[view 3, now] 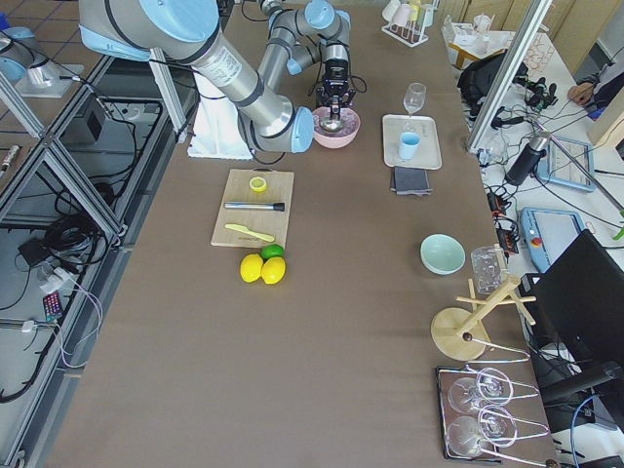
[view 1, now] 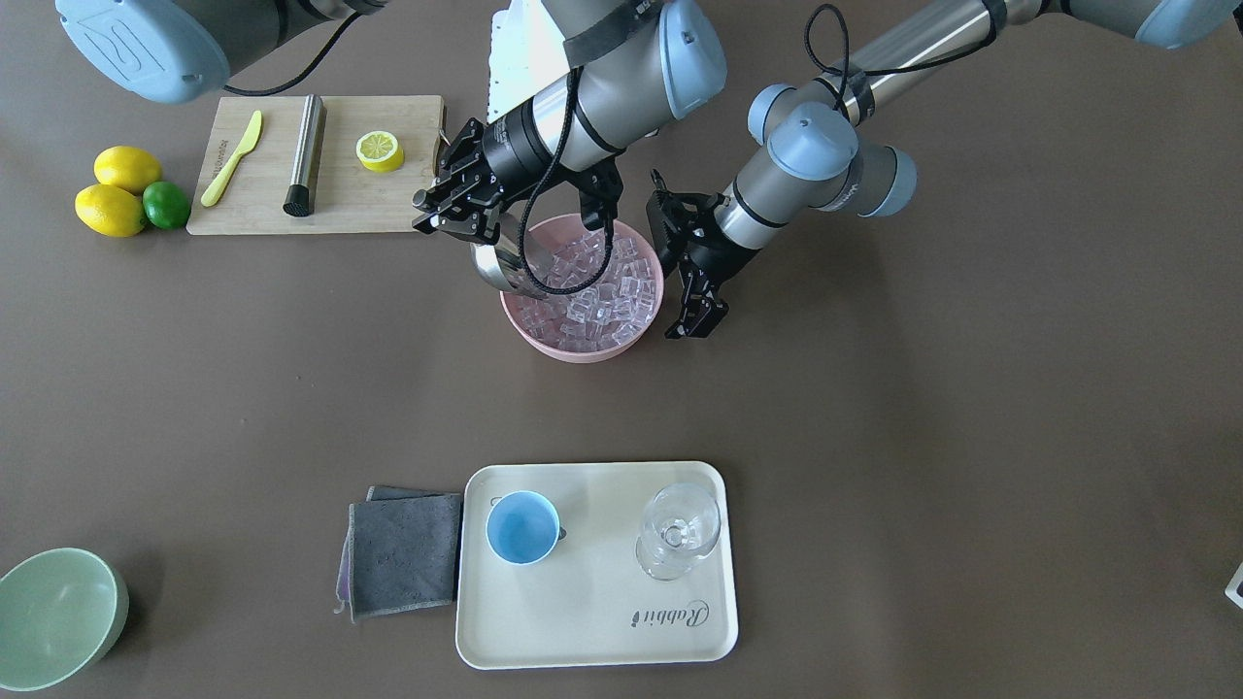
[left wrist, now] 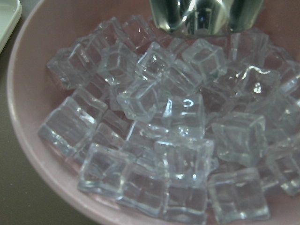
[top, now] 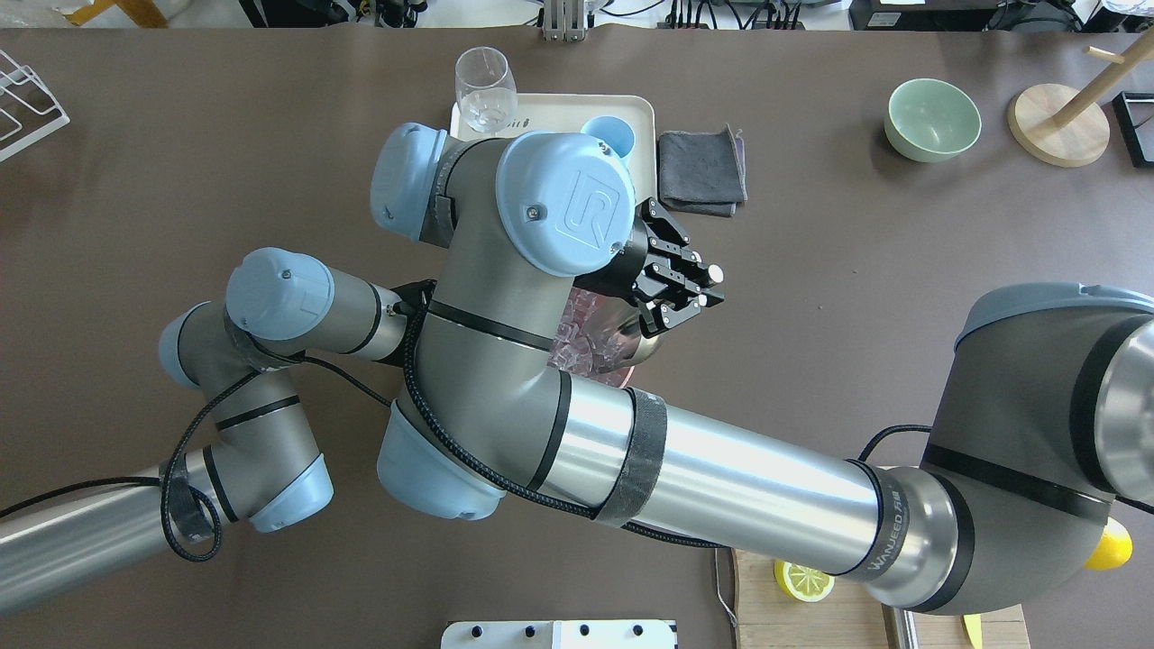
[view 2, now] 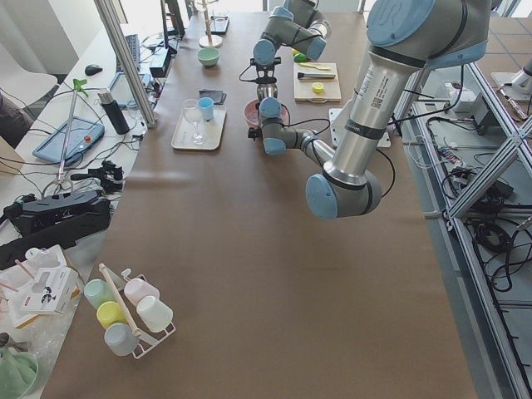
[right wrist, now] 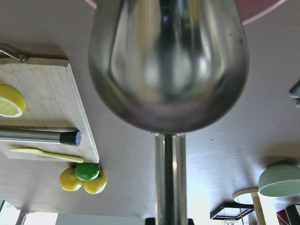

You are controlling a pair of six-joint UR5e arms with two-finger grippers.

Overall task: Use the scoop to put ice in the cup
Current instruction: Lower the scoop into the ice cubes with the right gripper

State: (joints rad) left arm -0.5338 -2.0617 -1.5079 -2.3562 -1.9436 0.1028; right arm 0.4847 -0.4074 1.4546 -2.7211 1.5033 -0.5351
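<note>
The ice (view 1: 592,286) fills a pink bowl (view 1: 583,351); it also shows close up in the left wrist view (left wrist: 164,126). My right gripper (view 1: 437,212) is shut on the rod handle of the steel scoop (view 1: 500,264). The trough is tipped down at the bowl's rim and its mouth touches the ice (left wrist: 206,16). I see no ice in the scoop in the right wrist view (right wrist: 168,65). My left gripper (view 1: 695,320) hangs just outside the bowl's other side, jaws apparently apart and empty. The light-blue cup (view 1: 522,527) stands empty on a cream tray (view 1: 602,621).
A clear stemmed glass (view 1: 678,532) stands on the tray, with a grey cloth (view 1: 403,553) beside it. A pale green bowl (view 1: 58,616) is near a table edge. A cutting board (view 1: 262,209) holds a steel cylinder (view 1: 306,155), a yellow knife (view 1: 233,157) and a lemon half (view 1: 379,150); lemons (view 1: 112,209) lie beside it.
</note>
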